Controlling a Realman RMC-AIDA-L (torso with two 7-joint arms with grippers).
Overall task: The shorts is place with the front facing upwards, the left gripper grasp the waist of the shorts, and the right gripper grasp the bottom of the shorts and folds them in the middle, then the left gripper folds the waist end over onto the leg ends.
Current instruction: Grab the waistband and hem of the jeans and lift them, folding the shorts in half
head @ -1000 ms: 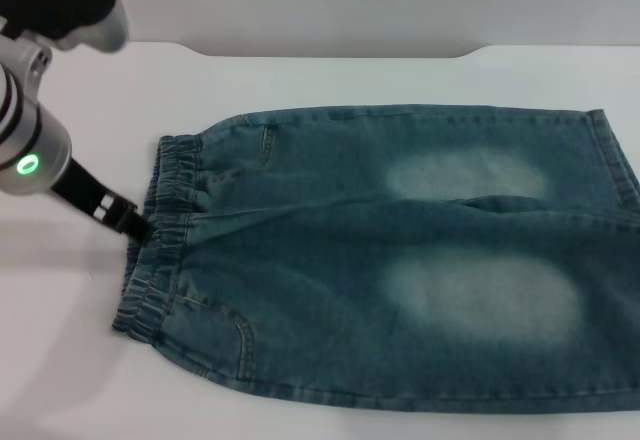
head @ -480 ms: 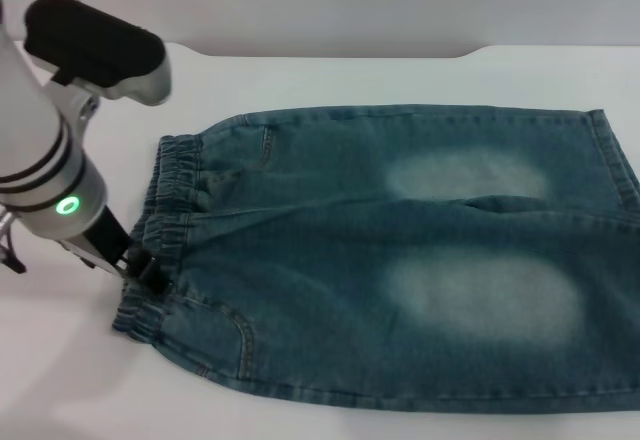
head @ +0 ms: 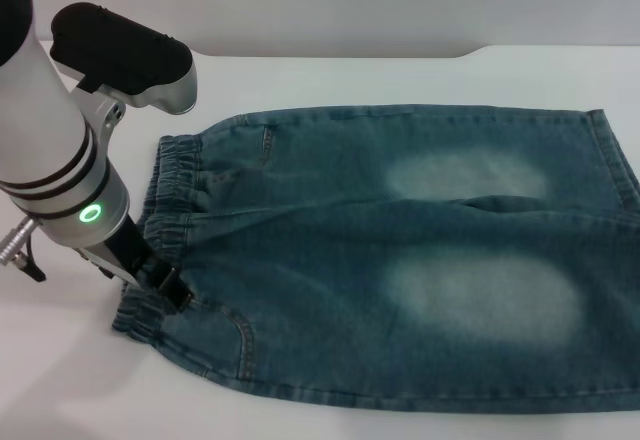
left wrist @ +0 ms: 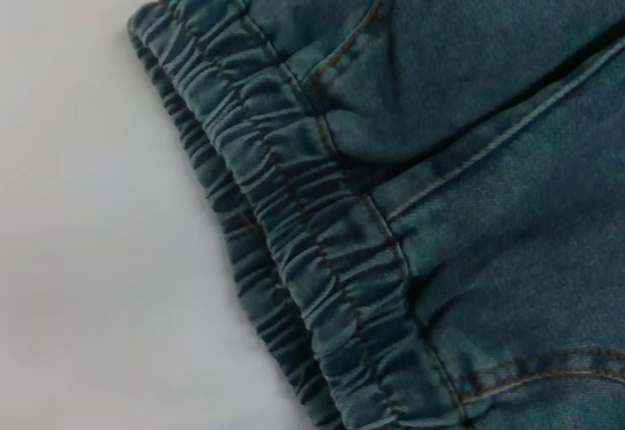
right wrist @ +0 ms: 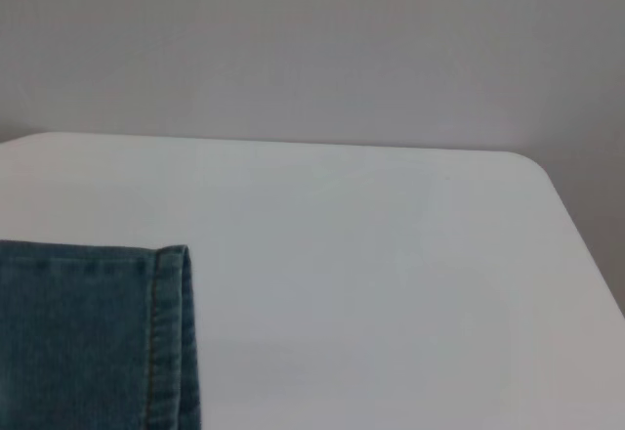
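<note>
Large blue-green denim shorts (head: 400, 260) with pale faded patches lie flat, front up, on a white table (head: 330, 75). The black claw of the left gripper (head: 172, 290) presses onto the ruched elastic waist (head: 165, 215) near its lower corner; whether its prongs are apart or together cannot be told.

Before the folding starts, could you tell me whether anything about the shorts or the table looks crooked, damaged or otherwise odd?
Nothing stands out. The shorts lie flat and spread on the white table, undamaged. The elastic waist is only puckered as elastic is. The left gripper sits at the waist's near end.
</note>
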